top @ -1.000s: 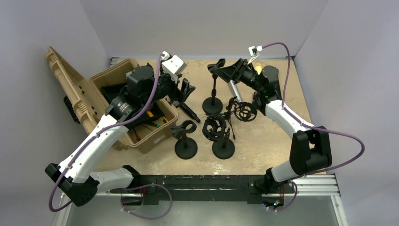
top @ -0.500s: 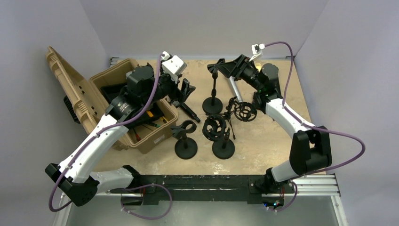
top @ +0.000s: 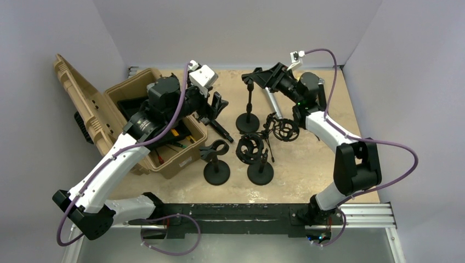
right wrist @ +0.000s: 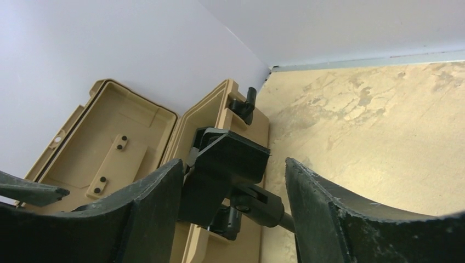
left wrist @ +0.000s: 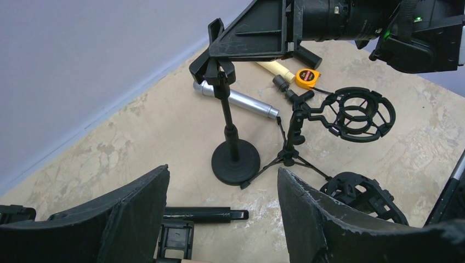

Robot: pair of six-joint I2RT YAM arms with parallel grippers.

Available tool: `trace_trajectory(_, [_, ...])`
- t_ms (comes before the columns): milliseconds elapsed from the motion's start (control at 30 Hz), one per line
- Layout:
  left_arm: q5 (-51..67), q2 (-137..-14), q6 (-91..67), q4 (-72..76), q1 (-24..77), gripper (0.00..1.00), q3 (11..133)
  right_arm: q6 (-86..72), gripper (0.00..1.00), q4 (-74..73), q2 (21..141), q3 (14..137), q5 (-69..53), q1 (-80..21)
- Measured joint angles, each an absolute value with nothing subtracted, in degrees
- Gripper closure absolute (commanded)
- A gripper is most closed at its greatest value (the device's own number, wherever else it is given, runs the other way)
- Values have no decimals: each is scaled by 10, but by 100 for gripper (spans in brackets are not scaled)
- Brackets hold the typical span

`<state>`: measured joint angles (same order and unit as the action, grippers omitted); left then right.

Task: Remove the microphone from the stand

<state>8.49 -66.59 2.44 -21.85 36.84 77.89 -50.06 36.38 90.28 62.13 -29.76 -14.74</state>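
A black round-base stand (top: 248, 121) stands at the table's middle back, with its clip (top: 251, 81) at the top. My right gripper (top: 259, 75) is open, and its fingers straddle that clip (right wrist: 227, 164); the clip lies close against the left finger. A silver microphone (left wrist: 237, 99) lies flat on the table behind the stand's pole, and it also shows in the top view (top: 272, 104). A black microphone (left wrist: 204, 214) lies on the table under my left gripper (left wrist: 222, 178). My left gripper is open and empty and hovers beside the case (top: 216, 107).
An open tan case (top: 137, 118) with tools stands at the left. A second clip stand (top: 216, 164), a shock-mount stand (top: 256, 159) and a tripod shock mount (top: 284, 129) stand in front. A yellow tape measure (left wrist: 307, 78) lies at the back.
My right gripper has moved slightly, and its open fingers still straddle the stand's clip. The left arm has not moved.
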Motion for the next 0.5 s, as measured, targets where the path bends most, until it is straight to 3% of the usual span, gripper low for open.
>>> trace_trajectory(500, [85,-666,24,-218,368,29,779,-415,43,357,893,620,-230,-154])
